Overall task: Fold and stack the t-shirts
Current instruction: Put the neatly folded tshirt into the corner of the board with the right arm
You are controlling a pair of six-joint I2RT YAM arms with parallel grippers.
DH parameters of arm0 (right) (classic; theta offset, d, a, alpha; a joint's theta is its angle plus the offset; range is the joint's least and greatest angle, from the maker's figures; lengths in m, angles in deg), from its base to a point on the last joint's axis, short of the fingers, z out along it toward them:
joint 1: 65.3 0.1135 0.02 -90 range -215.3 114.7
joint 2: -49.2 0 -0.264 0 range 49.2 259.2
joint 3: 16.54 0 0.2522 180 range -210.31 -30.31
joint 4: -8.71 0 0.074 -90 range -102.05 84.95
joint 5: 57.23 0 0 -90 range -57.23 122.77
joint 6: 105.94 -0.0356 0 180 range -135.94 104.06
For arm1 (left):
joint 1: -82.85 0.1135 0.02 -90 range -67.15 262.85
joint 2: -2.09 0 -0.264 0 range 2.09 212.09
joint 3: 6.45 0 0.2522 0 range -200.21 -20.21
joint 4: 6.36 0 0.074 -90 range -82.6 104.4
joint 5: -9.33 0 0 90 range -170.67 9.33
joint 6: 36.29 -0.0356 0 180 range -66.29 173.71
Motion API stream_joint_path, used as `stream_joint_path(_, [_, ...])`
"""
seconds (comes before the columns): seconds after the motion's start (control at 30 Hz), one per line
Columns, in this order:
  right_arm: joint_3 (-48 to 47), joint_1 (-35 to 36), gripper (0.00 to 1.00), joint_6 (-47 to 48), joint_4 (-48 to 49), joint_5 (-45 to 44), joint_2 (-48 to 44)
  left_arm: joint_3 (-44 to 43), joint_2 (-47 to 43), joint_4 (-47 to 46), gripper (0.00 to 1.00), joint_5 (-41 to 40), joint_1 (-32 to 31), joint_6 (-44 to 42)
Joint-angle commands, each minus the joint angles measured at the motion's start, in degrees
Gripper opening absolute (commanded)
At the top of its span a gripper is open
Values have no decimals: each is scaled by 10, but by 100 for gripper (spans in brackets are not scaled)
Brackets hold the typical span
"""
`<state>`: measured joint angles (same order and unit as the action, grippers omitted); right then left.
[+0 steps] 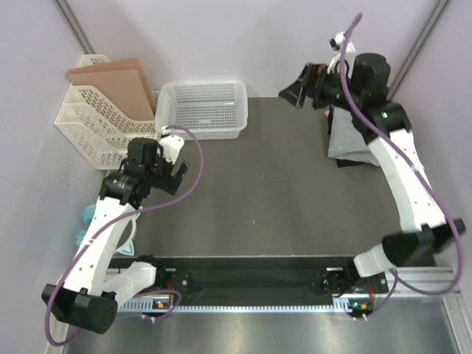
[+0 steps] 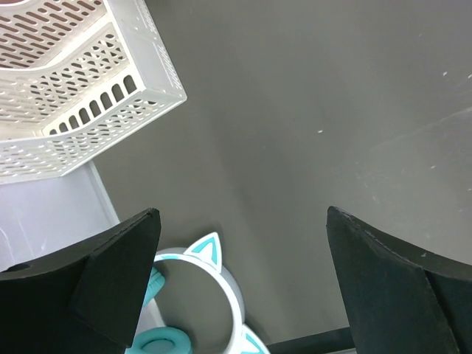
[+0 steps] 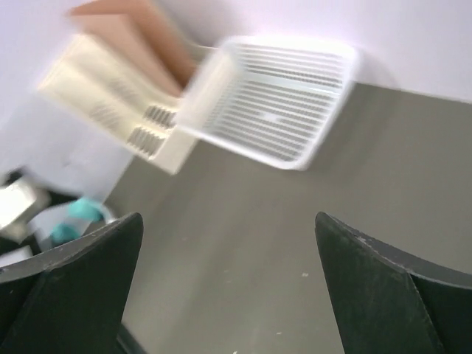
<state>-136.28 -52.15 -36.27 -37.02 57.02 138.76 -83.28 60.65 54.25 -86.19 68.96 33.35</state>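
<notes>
Grey t-shirts (image 1: 345, 139), top view only

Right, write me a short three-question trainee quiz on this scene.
1. What stands left of the white perforated plastic basket in the top view?
2. The folded grey t-shirt pile lies: A) in the basket, B) at the dark grey table's right edge, C) at its centre.
3. True or false: the left gripper holds a shirt.
Key: 1 a cream plastic file rack with brown folders; 2 B; 3 false, it is open and empty.
</notes>
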Motion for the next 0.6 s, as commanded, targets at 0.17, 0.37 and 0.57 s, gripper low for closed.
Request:
stream_joint_path(0.17, [254, 106, 100, 52, 26, -132, -191, 30, -48, -33, 99, 29, 4, 71])
stream_joint_path(0.37, [389, 114, 100, 55, 22, -186, -258, 73, -42, -83, 99, 40, 4, 101])
stream_joint_path(0.57, [421, 114, 100, 57, 10, -194, -278, 116, -24, -145, 99, 37, 5, 112])
